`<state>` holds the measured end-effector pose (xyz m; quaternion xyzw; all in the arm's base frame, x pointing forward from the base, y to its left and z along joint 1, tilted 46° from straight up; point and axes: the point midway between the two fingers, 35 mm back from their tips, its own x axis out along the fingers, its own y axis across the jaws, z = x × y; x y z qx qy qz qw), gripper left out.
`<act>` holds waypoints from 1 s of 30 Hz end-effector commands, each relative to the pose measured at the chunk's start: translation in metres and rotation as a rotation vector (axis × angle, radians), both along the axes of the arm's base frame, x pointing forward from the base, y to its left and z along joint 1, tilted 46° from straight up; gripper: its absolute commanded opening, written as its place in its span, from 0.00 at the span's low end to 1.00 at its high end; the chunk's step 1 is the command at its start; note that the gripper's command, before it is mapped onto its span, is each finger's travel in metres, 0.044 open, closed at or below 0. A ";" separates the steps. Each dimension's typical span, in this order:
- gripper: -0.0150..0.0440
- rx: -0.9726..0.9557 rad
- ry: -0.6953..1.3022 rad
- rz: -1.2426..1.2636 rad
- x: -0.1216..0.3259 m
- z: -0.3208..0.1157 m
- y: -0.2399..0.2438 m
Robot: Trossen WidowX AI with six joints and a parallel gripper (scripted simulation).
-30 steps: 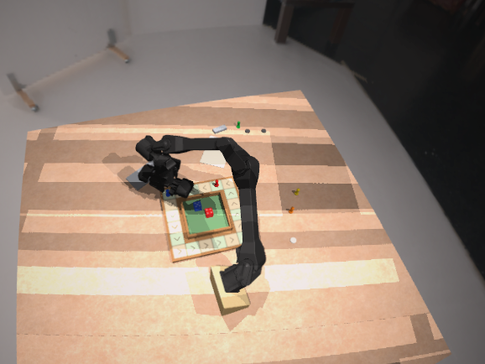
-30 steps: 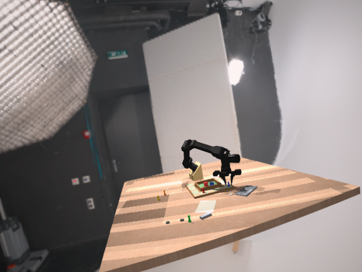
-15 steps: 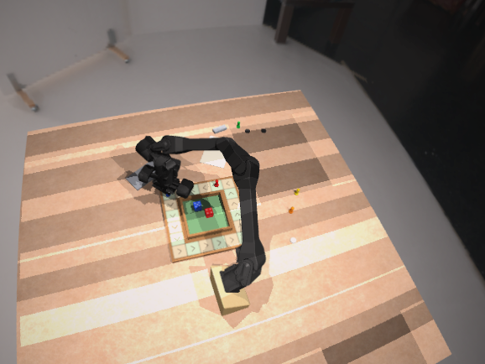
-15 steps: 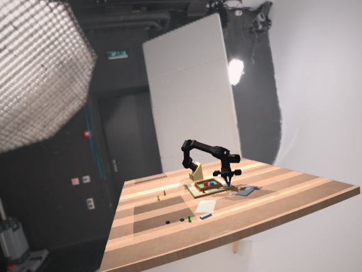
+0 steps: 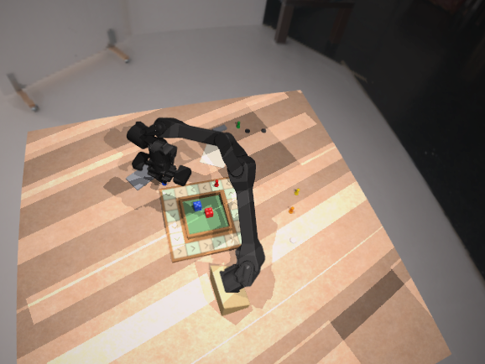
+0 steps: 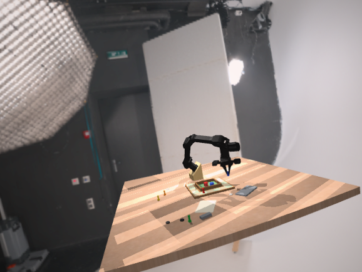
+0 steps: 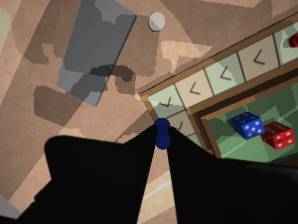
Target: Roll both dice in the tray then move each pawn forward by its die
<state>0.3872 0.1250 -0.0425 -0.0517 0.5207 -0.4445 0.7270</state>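
Observation:
My gripper [image 6: 228, 172] [image 7: 162, 130] is shut on the blue pawn [image 5: 164, 183] [image 6: 228, 174] [image 7: 162, 140] and holds it raised near the board's corner. The board [image 5: 166, 226] [image 7: 200, 71] has arrowed squares around the sunken tray [image 5: 183, 218]. The blue die [image 5: 197, 205] [image 6: 212, 183] [image 7: 247, 125] and the red die [image 5: 209, 212] [image 6: 205, 183] [image 7: 278, 135] lie inside the tray. Their top faces show several pips. The red pawn [image 5: 216, 183] [image 6: 203, 190] [image 7: 294, 40] stands on a square of the same side, several squares from that corner.
A grey slab [image 5: 138, 180] [image 6: 246, 190] [image 7: 95, 50] and a white disc [image 6: 231, 193] [image 7: 157, 21] lie beside the board. A pale sheet [image 5: 213, 158] [image 6: 205, 206], a green pawn [image 5: 238, 124] [image 6: 189, 219], a yellow pawn [image 5: 297, 191] and an orange pawn [image 5: 291, 210] are farther off.

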 end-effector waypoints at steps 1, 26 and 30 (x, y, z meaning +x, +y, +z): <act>0.25 0.005 -0.007 -0.008 -0.002 0.015 0.014; 0.25 0.006 -0.004 -0.020 -0.052 0.019 0.040; 0.25 0.008 -0.003 -0.019 -0.065 0.014 0.040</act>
